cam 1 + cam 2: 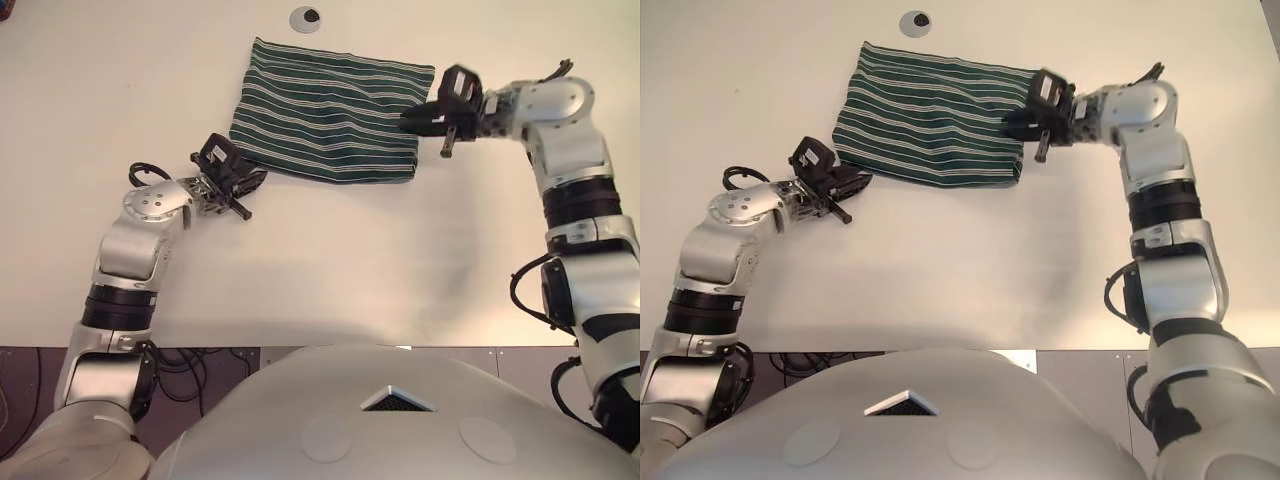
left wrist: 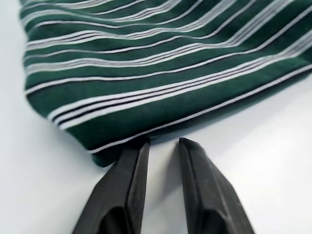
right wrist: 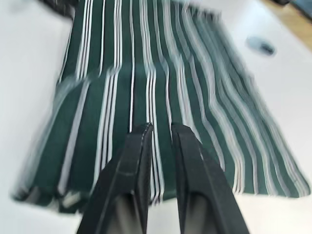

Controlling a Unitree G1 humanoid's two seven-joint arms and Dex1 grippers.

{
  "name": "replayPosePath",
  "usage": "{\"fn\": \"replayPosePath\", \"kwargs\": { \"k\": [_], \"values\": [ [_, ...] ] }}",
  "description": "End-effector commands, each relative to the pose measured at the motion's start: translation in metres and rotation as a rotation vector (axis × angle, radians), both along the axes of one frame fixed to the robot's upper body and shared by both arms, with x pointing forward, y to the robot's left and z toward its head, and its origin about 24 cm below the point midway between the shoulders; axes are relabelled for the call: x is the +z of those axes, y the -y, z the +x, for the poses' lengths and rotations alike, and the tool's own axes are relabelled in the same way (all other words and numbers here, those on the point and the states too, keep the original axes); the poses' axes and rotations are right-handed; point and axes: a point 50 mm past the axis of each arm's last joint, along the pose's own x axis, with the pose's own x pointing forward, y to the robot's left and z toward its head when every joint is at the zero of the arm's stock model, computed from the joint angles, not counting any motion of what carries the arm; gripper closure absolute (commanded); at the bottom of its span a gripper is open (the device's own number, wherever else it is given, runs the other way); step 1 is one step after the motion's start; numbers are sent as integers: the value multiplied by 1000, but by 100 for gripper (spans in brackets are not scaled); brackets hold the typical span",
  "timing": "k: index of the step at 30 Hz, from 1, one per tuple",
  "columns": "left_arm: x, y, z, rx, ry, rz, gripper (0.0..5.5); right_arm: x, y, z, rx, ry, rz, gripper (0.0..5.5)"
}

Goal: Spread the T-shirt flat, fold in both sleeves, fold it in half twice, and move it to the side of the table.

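Observation:
The T-shirt (image 1: 330, 110), dark green with white stripes, lies folded into a compact rectangle on the far middle of the white table (image 1: 330, 270). My left gripper (image 1: 255, 180) rests at the shirt's near left corner. In the left wrist view its fingertips (image 2: 163, 144) stand just short of the folded edge (image 2: 146, 112), a narrow slit between them and nothing held. My right gripper (image 1: 410, 120) is at the shirt's right edge. In the right wrist view its fingers (image 3: 161, 127) hover over the striped cloth (image 3: 161, 73), nearly together, with no fabric between them.
A small round white disc with a dark centre (image 1: 305, 18) lies on the table just beyond the shirt's far edge. Bare tabletop stretches left, right and in front of the shirt. Cables (image 1: 190, 360) hang below the table's front edge on the left.

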Motion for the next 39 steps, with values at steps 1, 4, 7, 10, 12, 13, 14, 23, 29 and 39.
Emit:
{"fn": "replayPosePath", "kwargs": {
  "k": [1,4,7,10,12,13,14,23,29,39],
  "values": [
    [8,-15,42,165,66,9,446,-20,-12,-17,73,-17,-92,481],
    [19,-2,79,203,107,-47,446,-19,-27,-32,182,-75,-74,481],
    [6,14,95,207,78,-41,446,-2,-43,-48,300,-161,-3,481],
    [-3,18,102,249,69,-34,446,17,-54,-61,376,-214,36,481],
    [-5,18,105,277,75,-37,446,24,-62,-65,383,-253,58,481],
    [-4,18,106,290,84,-48,446,26,-65,-67,384,-272,74,481],
    [-1,16,108,302,102,-61,446,27,-67,-64,362,-259,96,481],
    [12,-26,63,410,231,-108,446,67,-46,-7,79,-62,244,481],
    [40,-23,39,565,339,-304,446,4,-62,-13,141,-48,12,481],
    [46,-11,29,554,342,-365,446,-23,-106,-62,302,-365,184,481]
  ]
}}
